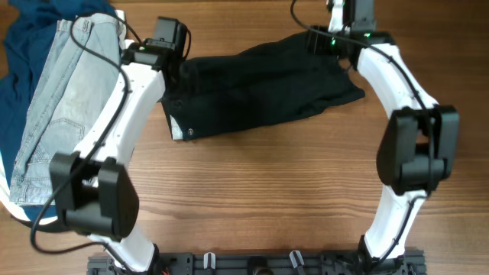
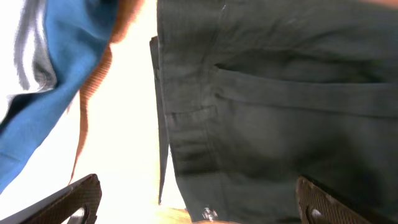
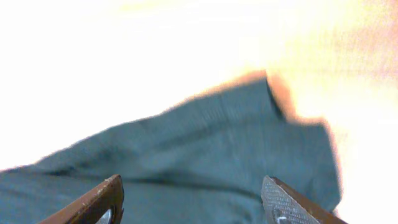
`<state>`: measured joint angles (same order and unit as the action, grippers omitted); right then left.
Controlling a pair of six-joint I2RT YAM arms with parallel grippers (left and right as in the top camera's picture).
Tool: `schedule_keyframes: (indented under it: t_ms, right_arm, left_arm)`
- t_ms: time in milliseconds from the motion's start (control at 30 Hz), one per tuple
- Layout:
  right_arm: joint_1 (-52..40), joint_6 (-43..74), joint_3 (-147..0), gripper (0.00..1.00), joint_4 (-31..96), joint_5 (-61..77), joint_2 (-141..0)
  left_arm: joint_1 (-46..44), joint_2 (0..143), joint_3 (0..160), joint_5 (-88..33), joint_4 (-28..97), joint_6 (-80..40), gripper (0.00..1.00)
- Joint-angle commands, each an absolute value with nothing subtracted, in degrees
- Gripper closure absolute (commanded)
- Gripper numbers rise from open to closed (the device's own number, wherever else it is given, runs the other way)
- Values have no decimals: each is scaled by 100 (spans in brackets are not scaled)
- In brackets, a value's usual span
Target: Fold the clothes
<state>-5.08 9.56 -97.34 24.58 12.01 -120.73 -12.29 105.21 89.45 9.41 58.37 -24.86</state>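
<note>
The black shorts (image 1: 260, 88) lie spread across the far middle of the wooden table, waistband end at the left with pale grey lining at its front corner. My left gripper (image 1: 170, 42) hovers over the shorts' far left edge; in the left wrist view its fingers (image 2: 199, 202) are wide open above the black fabric (image 2: 280, 106). My right gripper (image 1: 336, 34) is over the shorts' far right corner; in the right wrist view its fingers (image 3: 193, 202) are wide open with the fabric (image 3: 199, 149) below and nothing between them.
Light-blue denim jeans (image 1: 65, 99) lie on a dark blue garment (image 1: 23, 46) at the far left of the table. The blue garment also shows in the left wrist view (image 2: 56, 68). The wooden tabletop (image 1: 267, 191) extends in front of the shorts.
</note>
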Motion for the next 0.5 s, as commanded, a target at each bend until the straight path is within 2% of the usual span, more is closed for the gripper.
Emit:
schedule_keyframes:
  t_ms: [0,133,200,333,467]
  right_arm:
    - [-569,423,-9856,27,2357,1291,-12086]
    - [-639,333,-9856,28,2305,1297,-12519]
    - [-676,298,-9856,25,2327,1297,-12742]
    - [-679,296,-9854,23,2316,1295,-12873]
    - [-681,294,-9854,23,2316,1295,-12881]
  left_arm:
    - [-1118,10569,8906,685,5896,-3103,0]
    - [-891,10669,8442,558,5577,-3651,0]
    - [-650,10674,8014,204,5172,-3629,0]
    - [-360,10683,7553,-515,4307,-2714,0]
    - [-207,10794,7238,-587,3684,-2126,0]
